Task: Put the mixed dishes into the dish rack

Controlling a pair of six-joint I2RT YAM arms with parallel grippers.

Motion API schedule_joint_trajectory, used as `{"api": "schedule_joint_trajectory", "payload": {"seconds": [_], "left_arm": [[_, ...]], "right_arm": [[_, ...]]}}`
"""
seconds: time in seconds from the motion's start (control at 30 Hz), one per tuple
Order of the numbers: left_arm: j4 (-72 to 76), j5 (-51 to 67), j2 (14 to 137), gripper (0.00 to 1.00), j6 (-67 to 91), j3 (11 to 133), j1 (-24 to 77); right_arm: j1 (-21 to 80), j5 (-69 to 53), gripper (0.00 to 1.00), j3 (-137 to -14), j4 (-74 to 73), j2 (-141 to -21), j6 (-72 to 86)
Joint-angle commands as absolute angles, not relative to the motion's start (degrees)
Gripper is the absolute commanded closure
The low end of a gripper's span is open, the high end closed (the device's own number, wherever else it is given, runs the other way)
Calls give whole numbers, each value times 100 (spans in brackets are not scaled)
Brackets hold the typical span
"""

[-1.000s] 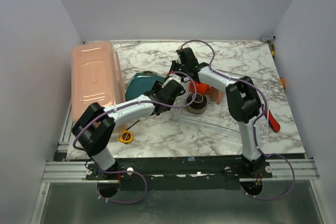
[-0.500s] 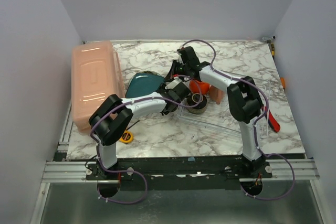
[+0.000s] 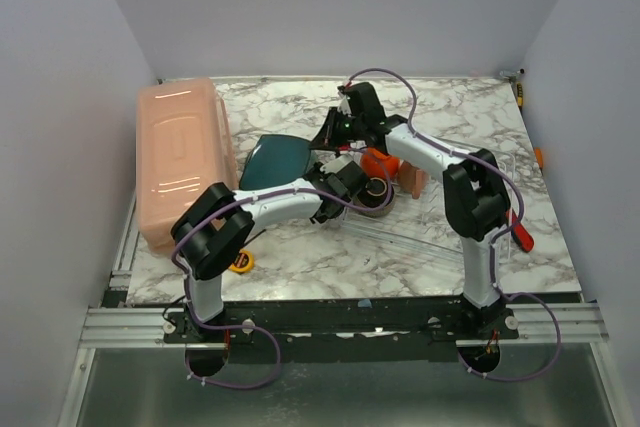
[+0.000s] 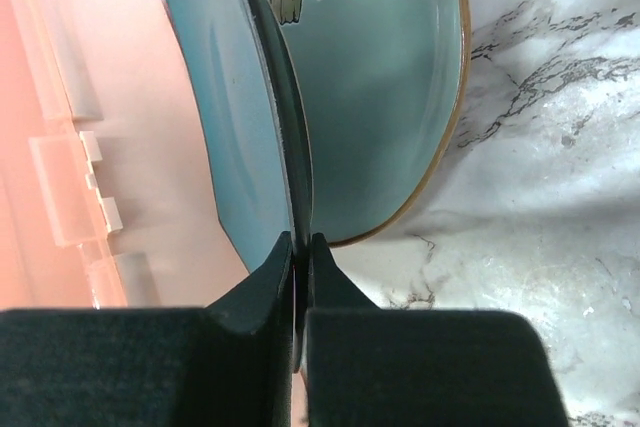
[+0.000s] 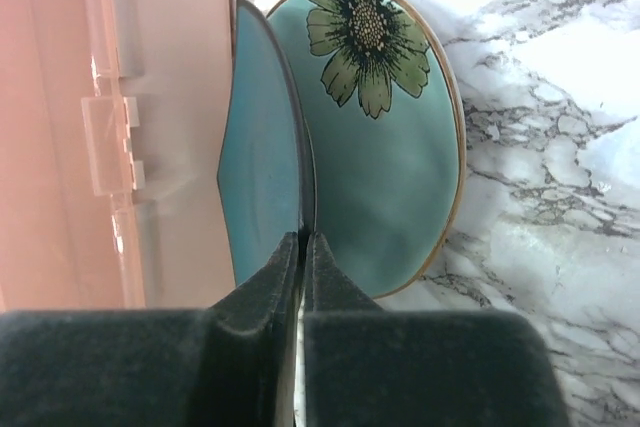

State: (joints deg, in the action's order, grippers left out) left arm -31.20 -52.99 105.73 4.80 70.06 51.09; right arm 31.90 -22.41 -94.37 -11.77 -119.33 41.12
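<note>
**Left gripper (image 4: 300, 247) has just closed on the teal plate (image 3: 275, 159); both arms now hold it.**
The plate stands tilted on edge just outside the dish rack (image 3: 440, 239), off its far-left corner. The left fingers, apart a second ago, now pinch its rim, and the right gripper (image 5: 302, 242) is clamped on the same rim. The plate looks ready to carry into the rack.

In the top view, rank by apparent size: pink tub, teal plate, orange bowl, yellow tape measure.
1. pink tub
2. teal plate
3. orange bowl and yellow tape measure, unranked: an arm hides much of the bowl.
</note>
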Motion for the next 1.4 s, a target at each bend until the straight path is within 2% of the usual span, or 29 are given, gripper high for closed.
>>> {"api": "schedule_joint_trajectory", "payload": {"seconds": [0.0,0.07,0.1,0.17,0.3,0.4,0.7,0.93,1.0,1.2,1.23,1.27,1.37], "left_arm": [[-3115,-5415,10237,100,611,7133,5158],[-3137,-5428,10091,100,624,7128,5176],[-3131,-5416,10029,100,631,7112,5183],[-3113,-5404,9930,100,653,7084,5201],[-3094,-5355,9865,100,660,7092,5245],[-3094,-5372,9884,100,644,7100,5290],[-2970,-5336,9801,100,630,6927,5315],[-2835,-5265,9678,100,501,6851,5361],[-2872,-5252,9675,100,521,6874,5378],[-2967,-5280,9544,100,541,6888,5418],[-2999,-5288,9481,98,557,6891,5431],[-3056,-5298,9417,92,600,6891,5440],[-3328,-5288,9158,67,772,6948,5458]], "right_arm": [[3058,-2684,89,-9175,-1190,-11463,4011],[3010,-2777,60,-8940,-1045,-11336,4067],[3015,-2875,49,-8822,-949,-11305,4109],[3015,-3158,36,-8626,-721,-11307,4277],[3031,-3682,30,-8265,131,-11492,4791],[3094,-3974,29,-8170,609,-11717,5120],[3383,-3829,29,-8523,666,-12250,5438],[3509,-3810,39,-8898,378,-12543,5174],[3559,-3783,44,-8926,418,-12533,5176],[3568,-3981,92,-8864,847,-12497,5335],[3567,-3981,98,-8827,900,-12454,5324],[3568,-3940,100,-8774,965,-12379,5317],[3568,-3788,100,-8668,1001,-12160,5176]]}}
